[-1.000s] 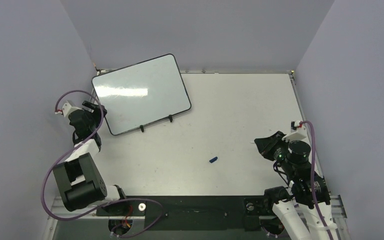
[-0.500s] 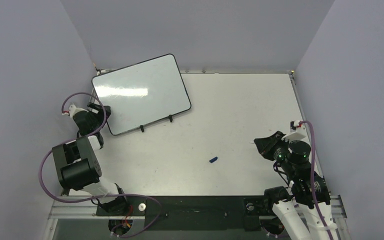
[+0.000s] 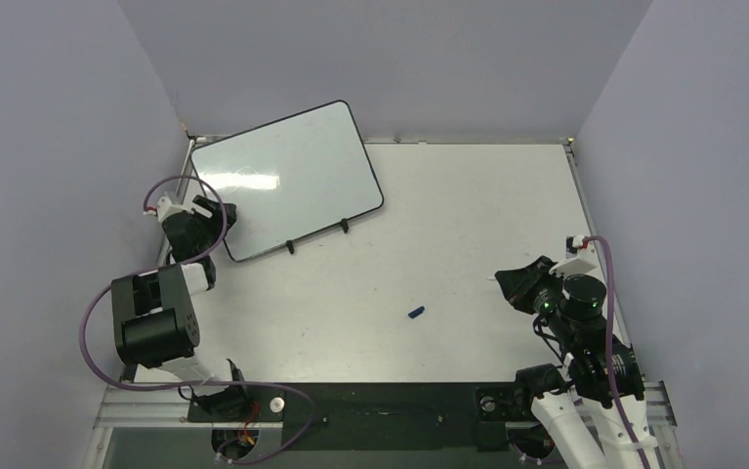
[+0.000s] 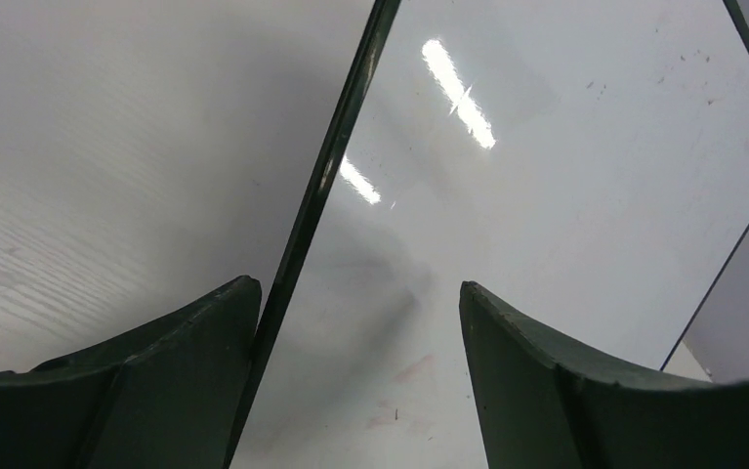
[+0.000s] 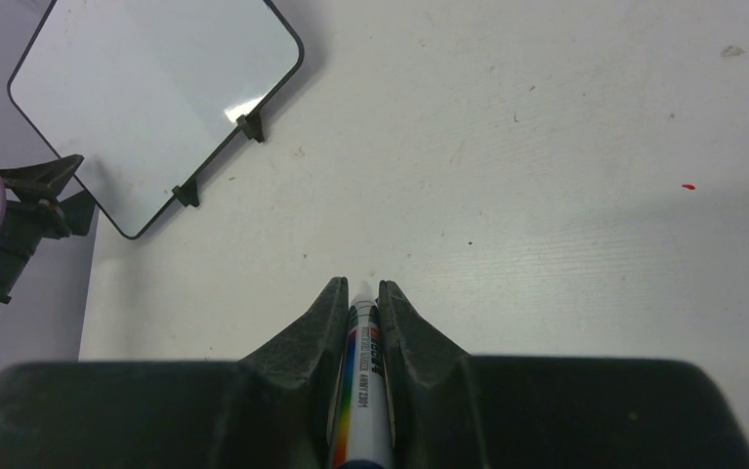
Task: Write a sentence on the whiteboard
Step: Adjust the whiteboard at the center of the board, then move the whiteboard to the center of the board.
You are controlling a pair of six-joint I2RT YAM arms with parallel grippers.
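Whiteboard at 11 o'clock, propped on feet. Left gripper spread wide astride its edge. Right gripper at 4 o'clock, pinching marker. Blue cap near centre.

Inventory as observed: one counter. One whiteboard, fitted with two black feet. One marker. One small blue object, loose on the counter. Two arms, being one left arm and one right arm. Two hands, being one left hand and one right hand. Two purple cables, one per arm.
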